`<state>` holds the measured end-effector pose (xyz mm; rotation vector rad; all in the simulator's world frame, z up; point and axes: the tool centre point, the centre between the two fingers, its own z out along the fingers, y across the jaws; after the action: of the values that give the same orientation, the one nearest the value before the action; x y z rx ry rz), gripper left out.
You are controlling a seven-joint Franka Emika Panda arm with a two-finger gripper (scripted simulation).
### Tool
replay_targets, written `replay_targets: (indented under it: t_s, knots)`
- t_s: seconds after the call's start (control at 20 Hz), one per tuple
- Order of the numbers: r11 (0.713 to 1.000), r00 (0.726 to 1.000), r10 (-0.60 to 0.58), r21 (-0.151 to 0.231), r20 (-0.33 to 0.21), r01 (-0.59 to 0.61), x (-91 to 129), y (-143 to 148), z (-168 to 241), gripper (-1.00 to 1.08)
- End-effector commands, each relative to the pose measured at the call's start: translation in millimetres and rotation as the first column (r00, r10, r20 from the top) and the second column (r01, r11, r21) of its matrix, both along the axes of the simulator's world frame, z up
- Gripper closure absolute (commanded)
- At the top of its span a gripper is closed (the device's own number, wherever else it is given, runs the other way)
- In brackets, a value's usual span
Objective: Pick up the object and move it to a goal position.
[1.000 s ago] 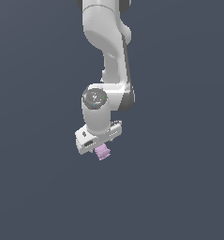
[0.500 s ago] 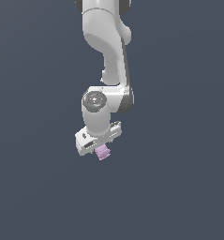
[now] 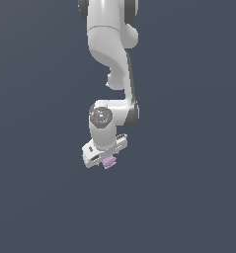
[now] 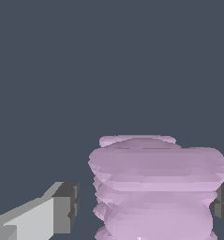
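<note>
The object (image 3: pixel 108 162) is a small pale pink-lilac ribbed piece, resting on the ground under the white gripper (image 3: pixel 105 158). In the wrist view the object (image 4: pixel 155 187) is between the two dark fingertips (image 4: pixel 66 206), and the gripper (image 4: pixel 144 208) is open around it. One finger shows fully, while the other only peeks in at the picture's edge. No goal marker is visible in either view.
The white arm (image 3: pixel 112 54) comes down from the top of the exterior view. Around it there is only a plain dark grey-blue background.
The arm's pose has shifted slightly. The object stays at almost the same place in the exterior view.
</note>
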<state>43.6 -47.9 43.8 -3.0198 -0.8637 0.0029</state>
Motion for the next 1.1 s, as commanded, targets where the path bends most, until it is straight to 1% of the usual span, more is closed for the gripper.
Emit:
replay_targets:
  t_s: [0.0,0.05,0.1,0.7,1.05]
  knots:
    - [1.0,1.0,0.0,0.0,0.002,0.0,1,0,-2,-0.92]
    - [1.0,1.0,0.0,0.0,0.002,0.0,2,0,-2,-0.92]
    - [1.0,1.0,0.0,0.0,0.002,0.0,2,0,-2,1.08]
    - [1.0,1.0,0.0,0.0,0.002,0.0,1,0,-1,1.08]
    - [1.0,1.0,0.0,0.0,0.002,0.0,-2,-1,20,1.08]
